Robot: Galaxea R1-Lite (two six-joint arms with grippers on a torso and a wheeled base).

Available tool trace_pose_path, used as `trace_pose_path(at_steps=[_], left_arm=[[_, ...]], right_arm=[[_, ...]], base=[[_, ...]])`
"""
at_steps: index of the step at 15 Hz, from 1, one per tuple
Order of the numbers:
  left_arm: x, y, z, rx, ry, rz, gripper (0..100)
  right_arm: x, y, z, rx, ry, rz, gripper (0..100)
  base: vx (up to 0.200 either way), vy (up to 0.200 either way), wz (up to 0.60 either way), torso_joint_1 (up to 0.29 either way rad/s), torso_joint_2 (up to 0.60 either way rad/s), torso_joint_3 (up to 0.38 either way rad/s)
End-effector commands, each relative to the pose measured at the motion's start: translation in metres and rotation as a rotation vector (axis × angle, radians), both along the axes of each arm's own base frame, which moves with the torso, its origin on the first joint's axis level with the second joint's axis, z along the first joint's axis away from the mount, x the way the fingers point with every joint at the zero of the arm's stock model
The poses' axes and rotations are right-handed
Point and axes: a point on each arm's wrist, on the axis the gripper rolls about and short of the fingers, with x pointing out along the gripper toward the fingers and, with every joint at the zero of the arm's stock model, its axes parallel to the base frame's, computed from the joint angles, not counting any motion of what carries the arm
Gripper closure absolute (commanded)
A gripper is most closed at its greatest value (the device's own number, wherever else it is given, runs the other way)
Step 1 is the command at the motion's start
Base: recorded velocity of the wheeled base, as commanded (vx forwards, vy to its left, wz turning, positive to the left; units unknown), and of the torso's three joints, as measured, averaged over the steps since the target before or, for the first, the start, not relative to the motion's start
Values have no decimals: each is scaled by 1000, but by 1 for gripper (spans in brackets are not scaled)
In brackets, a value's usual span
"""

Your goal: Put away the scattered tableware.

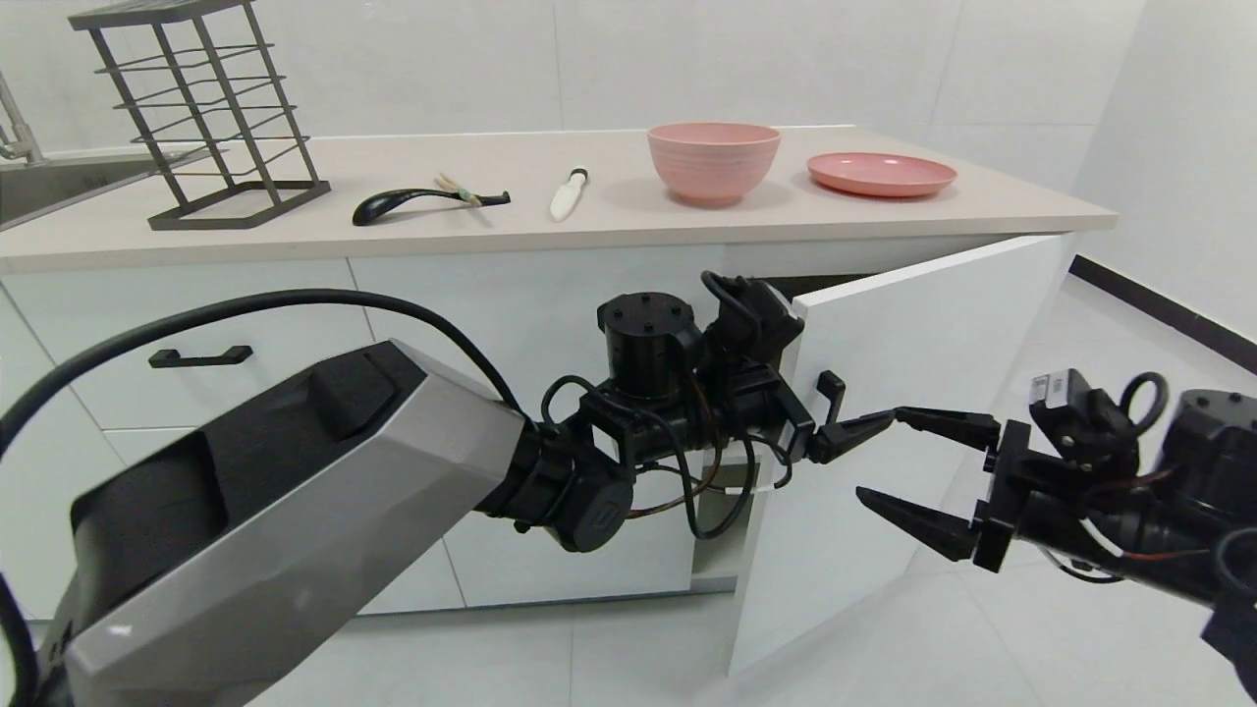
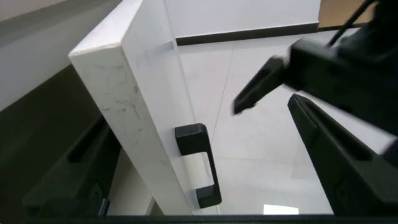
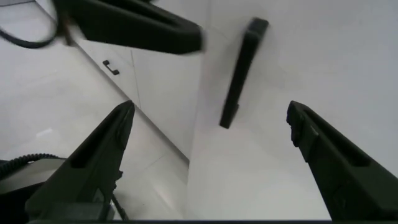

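Observation:
On the counter lie a black spoon (image 1: 403, 201), chopsticks (image 1: 457, 187) and a white knife-like utensil (image 1: 568, 194). A pink bowl (image 1: 714, 160) and a pink plate (image 1: 881, 173) stand to their right. Below the counter, my left gripper (image 1: 817, 432) (image 2: 193, 124) is open and straddles the free edge of the partly open white cabinet door (image 1: 933, 324) (image 2: 124, 93), one finger on each side, beside the black handle (image 1: 833, 393) (image 2: 199, 165) (image 3: 239, 74). In front of the door's outer face, my right gripper (image 1: 879, 457) (image 3: 210, 109) stands open and holds nothing.
A dark wire dish rack (image 1: 206, 108) stands at the counter's left, next to a sink (image 1: 59, 182). A drawer with a black handle (image 1: 200, 355) is at lower left. Open floor lies to the right of the door.

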Motion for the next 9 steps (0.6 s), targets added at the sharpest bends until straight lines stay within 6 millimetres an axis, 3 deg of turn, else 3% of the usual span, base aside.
trace_pose_path(at_steps=[1,7,9], left_arm=[[1,0,-1,-2,0,4,0],[2,-2,-3,-12,40,25,0],[-8,-14,-15,8,57,-5,0]], right_arm=[[-46,-6,27,15,-104,6,0],[-84,-11,50,38,-250,45,0],[-99,-14,67,52,-363,36,0]], base=[[0,0,0,0,0,0],[0,0,0,0,0,0],[0,0,0,0,0,0]])
